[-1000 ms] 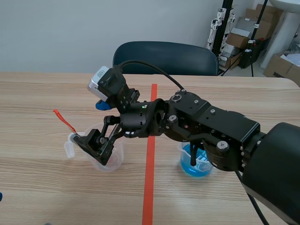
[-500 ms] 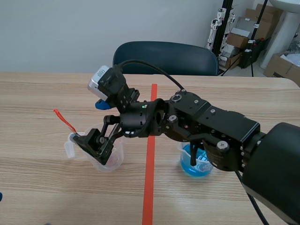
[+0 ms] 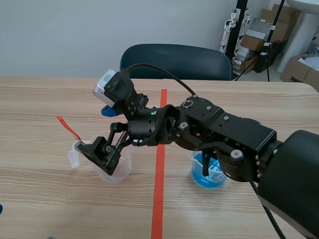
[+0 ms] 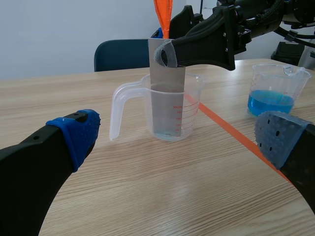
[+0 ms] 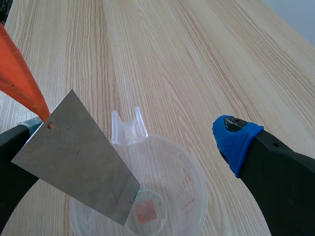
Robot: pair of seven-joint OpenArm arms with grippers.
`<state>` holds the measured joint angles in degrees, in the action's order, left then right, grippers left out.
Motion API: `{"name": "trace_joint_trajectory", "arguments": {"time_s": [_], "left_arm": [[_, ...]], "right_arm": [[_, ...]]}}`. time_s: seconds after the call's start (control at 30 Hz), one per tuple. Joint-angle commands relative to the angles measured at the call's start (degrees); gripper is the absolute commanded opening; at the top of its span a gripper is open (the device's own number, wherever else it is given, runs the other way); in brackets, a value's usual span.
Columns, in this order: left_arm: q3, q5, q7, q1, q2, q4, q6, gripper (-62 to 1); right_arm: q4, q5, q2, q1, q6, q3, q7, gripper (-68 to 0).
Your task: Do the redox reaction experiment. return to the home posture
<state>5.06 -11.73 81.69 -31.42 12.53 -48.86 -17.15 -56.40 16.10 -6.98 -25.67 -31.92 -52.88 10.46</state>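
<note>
Over cup point(image 3: 124, 168), right gripper point(image 3: 102, 157) was found released, left gripper point(image 4: 177, 142) spread, empty. Plate point(image 5: 74, 157) judged thin, stiff, light, slippery; best pinched near tag point(image 4: 162, 12).

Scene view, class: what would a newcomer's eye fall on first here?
The big black right arm, stretched across the red tape line with its open claw over a clear jug left of it. A grey metal strip with an orange-red tag stands in that jug. Right of the tape sits a beaker of bright blue liquid.
</note>
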Motion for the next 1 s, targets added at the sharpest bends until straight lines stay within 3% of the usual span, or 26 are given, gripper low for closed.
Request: {"name": "trace_joint_trajectory", "arguments": {"time_s": [0.0,0.3,0.4,0.5,0.7,0.77,0.87,0.9,0.97], "left_arm": [[0.22,0.31,0.81,0.15,-0.11,-1.01,-0.11,1.4],[0.22,0.31,0.81,0.15,-0.11,-1.01,-0.11,1.4],[0.22,0.31,0.81,0.15,-0.11,-1.01,-0.11,1.4],[0.22,0.31,0.81,0.15,-0.11,-1.01,-0.11,1.4],[0.22,0.31,0.79,0.15,-0.11,-1.01,-0.11,1.4],[0.22,0.31,0.79,0.15,-0.11,-1.01,-0.11,1.4],[0.22,0.33,0.81,0.13,-0.09,-1.03,-0.11,1.4],[0.22,0.33,0.83,0.11,-0.09,-1.03,-0.11,1.4],[0.22,0.33,0.85,-0.2,0.13,-1.03,-0.11,1.4]], "right_arm": [[-0.26,1.01,0.76,-0.83,0.0,0.57,1.07,-8.0],[-0.26,1.01,0.5,-0.83,0.02,0.57,1.51,-8.1],[-0.26,0.96,0.48,-0.83,0.04,0.57,1.46,-11.1],[-0.26,0.96,0.48,-0.83,0.04,0.57,1.46,-19.4],[-0.26,0.96,0.48,-0.83,0.04,0.57,1.51,-45.6],[-0.26,0.96,0.48,-0.83,0.04,0.57,1.53,-49.6],[-0.26,0.96,0.33,-0.83,0.04,0.57,2.08,-46.2],[-0.26,0.98,0.15,-0.83,0.02,0.57,2.78,-40.7],[-0.28,1.01,-0.31,-0.83,-0.02,0.57,4.63,-21.8]]}}
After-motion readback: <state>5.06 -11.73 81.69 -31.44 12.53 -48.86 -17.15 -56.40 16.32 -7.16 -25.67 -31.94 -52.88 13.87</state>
